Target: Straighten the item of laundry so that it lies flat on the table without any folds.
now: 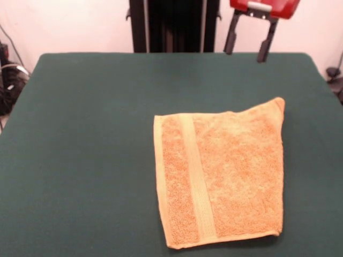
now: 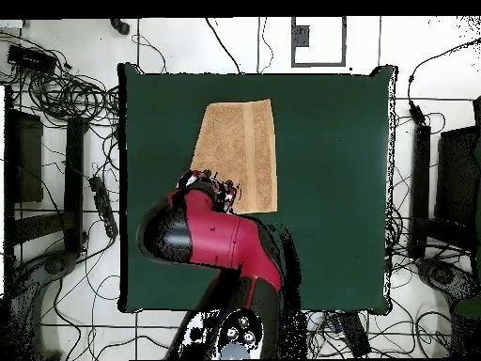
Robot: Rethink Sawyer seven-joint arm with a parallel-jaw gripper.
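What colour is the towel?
Orange-tan, with one flat woven band showing; the towel shows best in the front view.

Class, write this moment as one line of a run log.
gripper: open, raised above towel, holding nothing | towel: on table, one band showing, seems folded over | contact: none

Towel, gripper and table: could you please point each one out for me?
Towel point(image 1: 230, 176): front view, middle of the terry pile.
Gripper point(image 1: 247, 53): front view, between its two dark fingertips, open.
Table point(image 1: 80, 134): front view, bare green surface.
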